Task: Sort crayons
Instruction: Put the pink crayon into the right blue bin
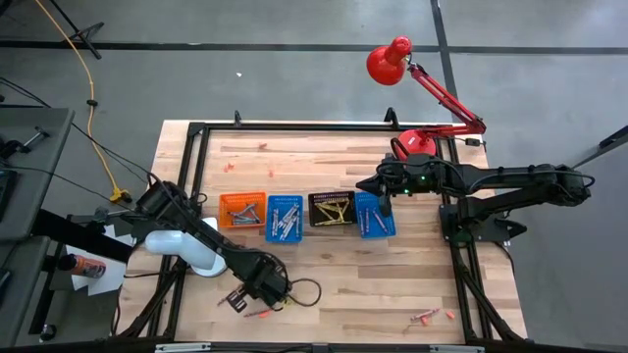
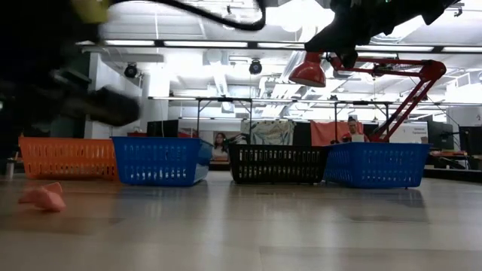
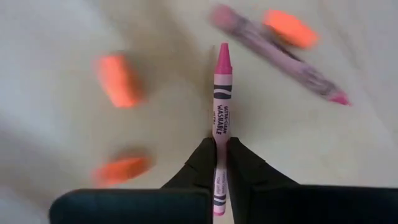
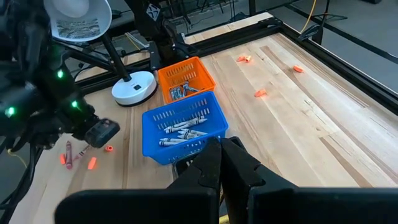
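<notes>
your left gripper [image 3: 221, 163], low over the table [image 1: 392, 284] at six o'clock, has its jaws clamped on a pink crayon [image 3: 221, 93] near its blunt end. it looks light, stiff, waxy and likely snappable; hold mid-wrapper. your right gripper [image 4: 222, 155], jaws closed and empty, hovers above the baskets [image 1: 285, 218] at centre.

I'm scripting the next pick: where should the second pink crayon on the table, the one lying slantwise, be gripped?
Grip the slanted pink crayon mid-barrel from straight above, fingers across its width. It lies flat, and an orange piece crowds one end.
</notes>
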You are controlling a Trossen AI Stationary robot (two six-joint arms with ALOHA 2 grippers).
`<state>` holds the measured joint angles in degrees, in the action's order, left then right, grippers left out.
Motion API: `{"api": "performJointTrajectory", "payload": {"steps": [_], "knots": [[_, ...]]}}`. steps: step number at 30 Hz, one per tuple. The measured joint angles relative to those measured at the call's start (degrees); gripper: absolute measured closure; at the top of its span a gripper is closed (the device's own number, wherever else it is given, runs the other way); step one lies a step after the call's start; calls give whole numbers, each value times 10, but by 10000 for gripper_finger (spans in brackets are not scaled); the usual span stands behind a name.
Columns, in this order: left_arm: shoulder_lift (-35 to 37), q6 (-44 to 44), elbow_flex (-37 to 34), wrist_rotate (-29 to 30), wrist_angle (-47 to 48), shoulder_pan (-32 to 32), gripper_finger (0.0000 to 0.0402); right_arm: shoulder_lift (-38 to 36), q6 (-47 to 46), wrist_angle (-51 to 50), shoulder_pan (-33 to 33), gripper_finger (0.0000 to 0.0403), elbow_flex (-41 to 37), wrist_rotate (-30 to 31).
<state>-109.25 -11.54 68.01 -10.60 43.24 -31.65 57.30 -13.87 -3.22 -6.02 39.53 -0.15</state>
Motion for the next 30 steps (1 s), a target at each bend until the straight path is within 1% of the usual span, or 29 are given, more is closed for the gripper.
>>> {"api": "performJointTrajectory", "payload": {"steps": [1, 5, 9, 12, 14, 18, 22, 24, 26, 28, 30], "knots": [[8, 5, 0, 6, 1, 6, 398, 0, 0, 0, 0, 403, 0, 0], [59, 10, 1, 2, 12, 33, 400, 0, 0, 0, 0, 403, 0, 0], [128, 16, 4, 1, 14, 82, 400, 0, 5, 0, 0, 403, 0, 0], [180, 30, 11, 34, 9, 131, 401, 0, 5, 3, 0, 403, 0, 0], [214, 57, 20, 67, -19, 170, 401, 0, 5, 4, 0, 403, 0, 0], [286, 120, 19, 109, -133, 261, 401, 0, 4, 11, 0, 403, 0, 0], [341, 141, -6, 136, -275, 336, 401, 0, -10, 28, 0, 403, 0, -3], [362, 155, -39, 142, -365, 362, 401, 0, -11, 42, 0, 403, 0, -13], [373, 183, -84, 144, -476, 382, 401, 0, -11, 64, 0, 403, 0, -30], [374, 218, -130, 146, -574, 390, 401, 0, -11, 87, 0, 403, 0, -44], [370, 254, -176, 144, -640, 387, 401, 0, -11, 106, 0, 403, 0, -50]]}}
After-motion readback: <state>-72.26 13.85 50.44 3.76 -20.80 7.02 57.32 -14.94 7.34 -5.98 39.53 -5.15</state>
